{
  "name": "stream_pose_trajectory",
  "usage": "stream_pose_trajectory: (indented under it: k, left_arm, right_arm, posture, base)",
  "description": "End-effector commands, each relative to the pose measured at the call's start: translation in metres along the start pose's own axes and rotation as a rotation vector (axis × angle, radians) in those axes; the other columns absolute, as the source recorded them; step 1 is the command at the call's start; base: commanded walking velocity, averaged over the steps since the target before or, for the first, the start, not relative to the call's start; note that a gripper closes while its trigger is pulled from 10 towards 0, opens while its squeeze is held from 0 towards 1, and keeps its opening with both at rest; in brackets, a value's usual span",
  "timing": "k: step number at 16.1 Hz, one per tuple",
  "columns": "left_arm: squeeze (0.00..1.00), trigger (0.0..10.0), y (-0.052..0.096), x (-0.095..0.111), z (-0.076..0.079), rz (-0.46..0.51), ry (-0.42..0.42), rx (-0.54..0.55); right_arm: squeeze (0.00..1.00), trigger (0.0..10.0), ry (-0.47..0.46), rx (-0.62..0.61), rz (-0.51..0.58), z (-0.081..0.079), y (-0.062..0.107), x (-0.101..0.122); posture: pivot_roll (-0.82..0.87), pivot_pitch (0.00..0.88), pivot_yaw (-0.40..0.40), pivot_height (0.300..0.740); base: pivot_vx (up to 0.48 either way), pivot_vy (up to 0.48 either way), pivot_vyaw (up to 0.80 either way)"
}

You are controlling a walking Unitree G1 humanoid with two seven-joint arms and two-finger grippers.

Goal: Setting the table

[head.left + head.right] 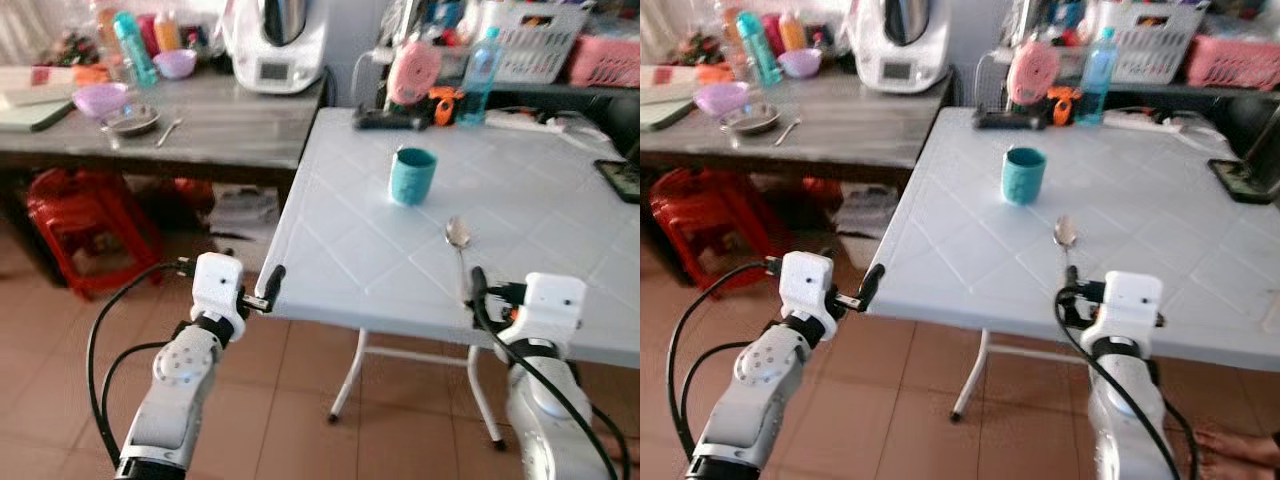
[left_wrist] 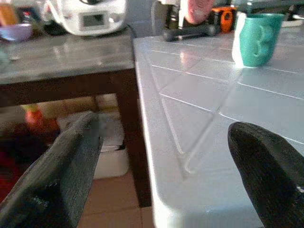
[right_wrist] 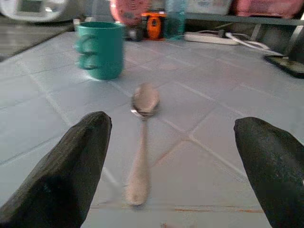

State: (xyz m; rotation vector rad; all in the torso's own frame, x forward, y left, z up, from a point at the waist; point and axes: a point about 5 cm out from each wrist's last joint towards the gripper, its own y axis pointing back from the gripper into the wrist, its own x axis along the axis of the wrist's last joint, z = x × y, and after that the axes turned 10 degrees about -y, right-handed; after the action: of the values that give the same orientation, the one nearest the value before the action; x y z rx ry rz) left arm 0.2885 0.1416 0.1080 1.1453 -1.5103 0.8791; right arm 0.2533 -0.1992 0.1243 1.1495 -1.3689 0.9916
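A teal mug (image 1: pixel 412 176) stands upright near the middle of the white table (image 1: pixel 340 240). A metal spoon (image 1: pixel 460 250) lies in front of it, its bowl toward the mug and its handle toward the front edge. My right gripper (image 3: pixel 172 123) is open just over the front edge, with one finger on each side of the spoon's handle (image 3: pixel 140 166) and nothing held. My left gripper (image 2: pixel 164 124) is open at the table's front left corner, with one finger (image 2: pixel 57 175) off the table and the other (image 2: pixel 266 171) over it.
A grey wooden table (image 1: pixel 220 130) to the left carries purple bowls (image 1: pixel 100 98), a metal bowl (image 1: pixel 132 122), bottles and a white appliance (image 1: pixel 275 45). Under it stands a red stool (image 1: pixel 85 225). At the white table's back are a blue bottle (image 1: pixel 480 75), baskets and a phone (image 1: pixel 622 178). A person's foot (image 1: pixel 1230 440) rests on the floor to the right.
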Motion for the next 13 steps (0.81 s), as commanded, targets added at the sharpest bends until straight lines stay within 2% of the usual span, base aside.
stream_pose_trajectory:
  k: [1, 5, 13]
  left_arm:
    - [0.00, 10.0, 0.0007, 0.0015, -0.0032, 0.007, -0.002, -0.004]
    - [0.00, 10.0, 0.0004, 0.0016, -0.0027, 0.007, -0.013, -0.009]
    - [0.00, 10.0, 0.0006, 0.0002, -0.0022, -0.002, -0.004, -0.006]
  right_arm:
    - [0.00, 10.0, -0.002, 0.009, 0.019, -0.0025, -0.0010, 0.0046]
    - [0.00, 10.0, 0.002, 0.007, 0.015, -0.0016, -0.0021, 0.0036]
    - [0.00, 10.0, 0.008, 0.006, 0.016, -0.0009, -0.0021, 0.0042]
  posture:
    - [-0.04, 0.000, 0.035, 0.740]
    - [-0.04, 0.000, 0.031, 0.740]
    - [-0.04, 0.000, 0.028, 0.740]
  base:
    - [0.000, 0.000, 0.00]
    - [0.000, 0.000, 0.00]
    - [0.000, -0.311, 0.00]
